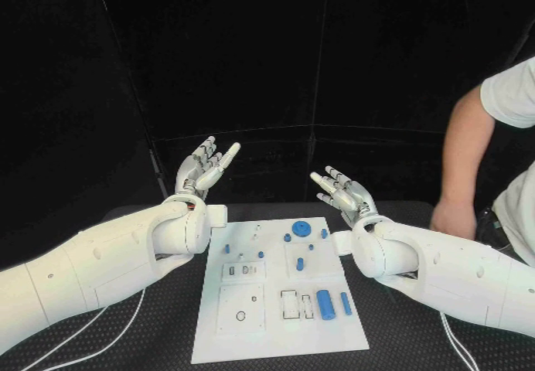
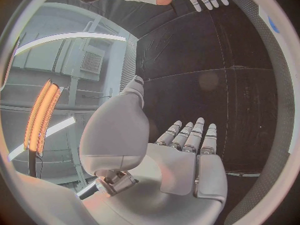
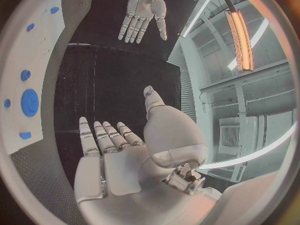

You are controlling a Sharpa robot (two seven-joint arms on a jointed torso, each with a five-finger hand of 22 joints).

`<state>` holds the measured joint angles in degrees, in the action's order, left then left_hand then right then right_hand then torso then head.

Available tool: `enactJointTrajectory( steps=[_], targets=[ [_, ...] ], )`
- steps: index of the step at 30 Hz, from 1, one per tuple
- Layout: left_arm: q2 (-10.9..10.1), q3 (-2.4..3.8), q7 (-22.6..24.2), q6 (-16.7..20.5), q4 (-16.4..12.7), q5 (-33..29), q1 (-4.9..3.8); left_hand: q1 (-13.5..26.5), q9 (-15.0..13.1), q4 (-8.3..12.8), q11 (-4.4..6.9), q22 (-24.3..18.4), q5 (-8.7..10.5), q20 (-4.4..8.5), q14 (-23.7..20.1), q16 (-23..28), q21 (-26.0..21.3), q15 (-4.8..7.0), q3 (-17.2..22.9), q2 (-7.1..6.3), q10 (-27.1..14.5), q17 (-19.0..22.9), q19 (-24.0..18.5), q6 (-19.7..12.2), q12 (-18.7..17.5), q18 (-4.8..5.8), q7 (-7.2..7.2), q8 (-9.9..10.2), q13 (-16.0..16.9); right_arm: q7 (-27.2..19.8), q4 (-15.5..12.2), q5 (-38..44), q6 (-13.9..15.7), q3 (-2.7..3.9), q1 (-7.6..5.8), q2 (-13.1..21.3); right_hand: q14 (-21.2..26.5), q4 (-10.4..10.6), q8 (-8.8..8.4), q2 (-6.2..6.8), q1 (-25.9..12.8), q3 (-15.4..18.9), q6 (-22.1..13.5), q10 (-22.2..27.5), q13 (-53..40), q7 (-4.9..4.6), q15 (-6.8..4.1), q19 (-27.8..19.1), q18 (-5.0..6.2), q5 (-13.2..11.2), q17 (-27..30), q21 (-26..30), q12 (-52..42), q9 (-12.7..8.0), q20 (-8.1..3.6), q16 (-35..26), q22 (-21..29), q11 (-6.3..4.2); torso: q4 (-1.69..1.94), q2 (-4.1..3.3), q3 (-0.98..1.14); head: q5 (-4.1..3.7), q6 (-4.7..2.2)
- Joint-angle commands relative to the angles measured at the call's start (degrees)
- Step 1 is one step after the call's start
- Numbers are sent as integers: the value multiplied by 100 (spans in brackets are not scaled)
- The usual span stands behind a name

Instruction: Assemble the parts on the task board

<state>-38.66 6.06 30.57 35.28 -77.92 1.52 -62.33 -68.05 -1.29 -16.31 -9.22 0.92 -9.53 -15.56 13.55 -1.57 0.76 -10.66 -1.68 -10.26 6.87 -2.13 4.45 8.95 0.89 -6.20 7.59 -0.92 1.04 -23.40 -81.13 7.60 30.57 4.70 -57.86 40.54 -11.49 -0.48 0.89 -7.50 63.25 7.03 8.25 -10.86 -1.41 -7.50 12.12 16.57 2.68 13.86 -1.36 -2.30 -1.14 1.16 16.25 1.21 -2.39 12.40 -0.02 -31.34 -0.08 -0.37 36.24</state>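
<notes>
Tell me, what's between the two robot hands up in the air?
Nothing. In the head view the left robot hand and right robot hand are raised, open and apart, with only dark backdrop between them. The task board lies lower, between the forearms.

Black table (image 1: 134, 325), white cables (image 1: 95, 328), person's arm (image 1: 459, 166) at right side.

I see my left hand (image 1: 205, 168) and right hand (image 1: 345, 195) both raised with fingers spread and holding nothing, above the far end of the task board (image 1: 279, 340). Between the two hands there is open air, with nothing standing in it. Below and nearer than both hands the board lies flat on the desk (image 1: 413, 340), its low blue parts (image 1: 325, 303) the only bumps. Beside my right hand, on its outer side, a person's arm (image 1: 463, 154) reaches down to the desk and blocks that way
</notes>
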Motion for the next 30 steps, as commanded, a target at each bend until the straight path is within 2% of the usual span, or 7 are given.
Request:
enactJointTrajectory(
  steps=[1,6,9,13,17,20,30],
  targets=[
    [8,9,210,-358,10,158,-13,-250,-11,-95,-99,10,-54,-85,77,-45,26,-34,1,-28,30,-14,19,82,23,-101,433,-45,10,387,116,644,-979,55,18,-56,-401,-174,63,-51,567,7,291,-328,-36,-868,154,219,148,21,-45,-103,-66,37,54,69,-48,193,-1,-1,0,0,0],
    [8,9,210,-358,10,158,-13,-254,-15,-93,-138,20,-44,-95,140,-59,39,-52,38,22,58,-28,49,109,28,-178,474,-51,15,457,189,750,-1149,94,35,-91,-1873,-608,234,-68,1183,-197,1181,-1619,-157,-941,193,1150,368,-111,-177,-436,-304,141,42,372,-218,276,-1,-1,0,0,0],
    [-166,3,200,-478,-12,94,-11,-319,-40,-84,-210,51,-10,-116,459,-130,87,-69,170,189,258,-86,168,298,63,-287,544,-87,40,368,338,2071,-695,96,-131,-42,-3417,-908,542,-44,1519,-330,2523,-3426,-297,-859,2,2096,577,-201,-273,-843,-725,288,32,722,-395,125,-8,-29,-2,28,126],
    [-283,-2,208,-532,-80,87,-9,-546,-107,-64,-336,145,23,-128,1286,-334,256,-120,329,391,886,-217,568,870,173,-291,650,-203,104,409,439,2764,-576,97,-220,-67,-4212,-1149,803,-42,1672,-435,3911,-4154,-253,-677,-245,2611,781,-236,-268,-1137,-857,378,4,887,-482,-90,-6,-77,-20,19,123],
    [-401,-5,234,-613,-168,85,-5,-853,-253,-1,-490,644,78,-123,3049,-833,1265,-161,437,672,2772,-456,2881,2197,580,-252,709,-508,276,524,507,3436,-557,97,-318,-67,-4844,-1404,711,-37,1620,-525,4321,-4674,-205,-559,-444,3029,783,-242,-251,-1389,-727,284,-155,883,-547,-237,11,-159,-26,11,113],
    [-504,-6,231,-698,-281,88,4,-1011,-325,60,-316,787,88,-72,3842,-1075,1687,64,401,745,3990,-535,3741,3101,815,-424,698,-687,329,654,540,4012,-594,98,-401,-60,-5285,-1569,664,-73,1549,-600,4560,-4997,-213,-485,-571,3291,791,-215,-284,-1578,-643,266,-295,916,-612,-318,27,-241,-11,14,94],
    [-833,-8,130,-869,-804,212,54,-1261,-310,256,-20,946,92,320,5186,-1383,2259,462,230,861,4889,-903,4988,4233,868,-439,487,-817,286,1450,502,6030,-912,101,-631,-35,-7046,-1599,582,194,1566,-693,5079,-5918,-234,-243,-1134,4380,773,75,-801,-2900,-542,263,-940,1688,-1309,-705,108,-525,-6,-34,29]
  ],
)
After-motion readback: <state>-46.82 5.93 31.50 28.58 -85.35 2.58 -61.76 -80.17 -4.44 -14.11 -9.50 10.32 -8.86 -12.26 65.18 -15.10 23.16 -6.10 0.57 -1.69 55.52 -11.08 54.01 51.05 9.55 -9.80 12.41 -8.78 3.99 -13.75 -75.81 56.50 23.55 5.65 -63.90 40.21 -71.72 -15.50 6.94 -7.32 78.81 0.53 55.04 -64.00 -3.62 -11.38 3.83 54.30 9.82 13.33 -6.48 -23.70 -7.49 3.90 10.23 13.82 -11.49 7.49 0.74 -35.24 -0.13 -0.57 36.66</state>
